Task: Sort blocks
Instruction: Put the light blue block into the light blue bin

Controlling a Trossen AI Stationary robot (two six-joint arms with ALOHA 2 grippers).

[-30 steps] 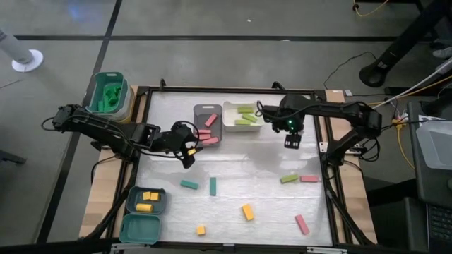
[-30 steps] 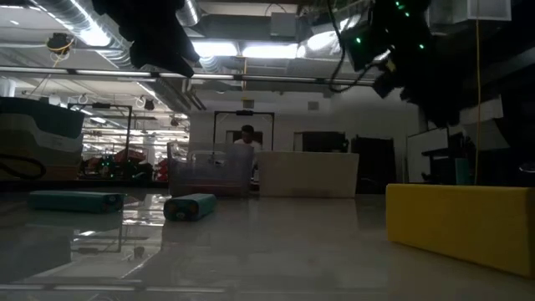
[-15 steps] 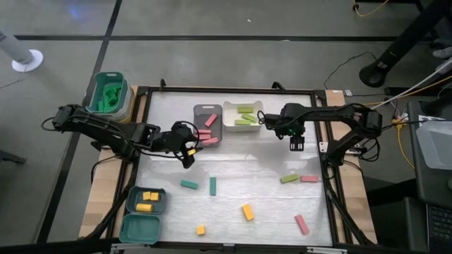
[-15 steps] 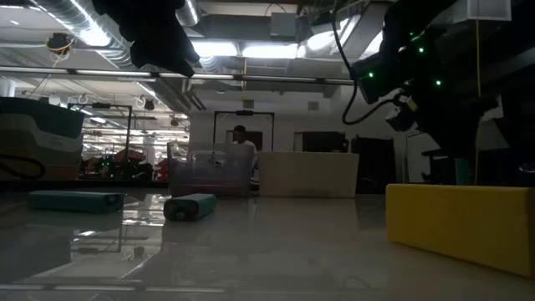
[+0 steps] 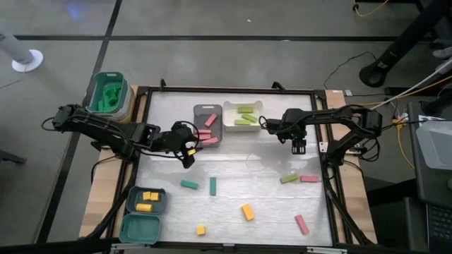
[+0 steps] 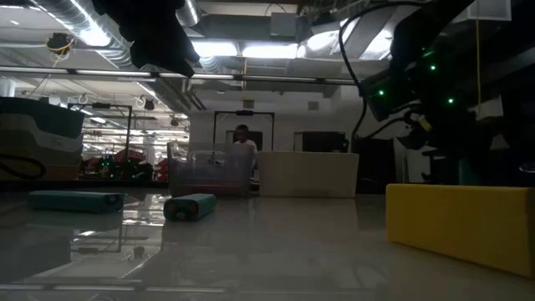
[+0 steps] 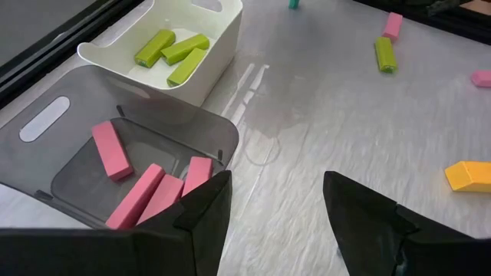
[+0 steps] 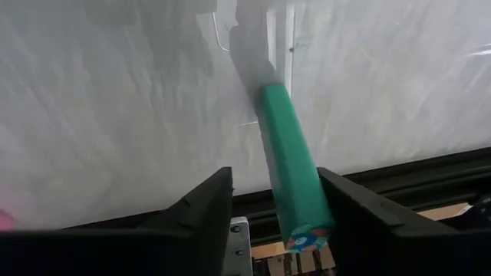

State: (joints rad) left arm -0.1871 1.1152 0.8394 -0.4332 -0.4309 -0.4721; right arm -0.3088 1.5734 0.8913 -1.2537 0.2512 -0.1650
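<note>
My right gripper (image 5: pixel 298 145) hangs low over the table near its right edge, fingers slanting down and apart. A teal block (image 8: pixel 288 165) runs lengthwise between them, its far end (image 8: pixel 267 92) down by the table. My left gripper (image 7: pixel 276 207) stands open and empty beside the grey tray (image 5: pixel 206 124), which holds pink blocks (image 7: pixel 146 192). Light green blocks (image 5: pixel 244 116) lie in the white tray (image 5: pixel 227 123) and yellow ones in the teal tray (image 5: pixel 147 201). Loose on the table are teal (image 5: pixel 188 185), yellow (image 5: pixel 247 212), green (image 5: pixel 289 178) and pink (image 5: pixel 302 224) blocks. My right gripper has the teal block's near end (image 8: pixel 307 218) lying along the inner side of one finger (image 8: pixel 345 211). The other finger (image 8: pixel 207 203) stands clear of it, with a gap. The block tilts up along the fingers, over the table's dark frame. Whether it is held, I cannot tell.
A teal lid (image 5: pixel 139 229) lies at the near left corner and a green bin (image 5: pixel 107 93) stands off the table at the far left. The dark frame (image 5: pixel 326 152) runs close to my right gripper. Bare table lies between the trays and the loose blocks.
My right gripper has sunk toward the table and shifted a little toward the near and right edges, tipping more steeply downward. My left arm has kept still.
</note>
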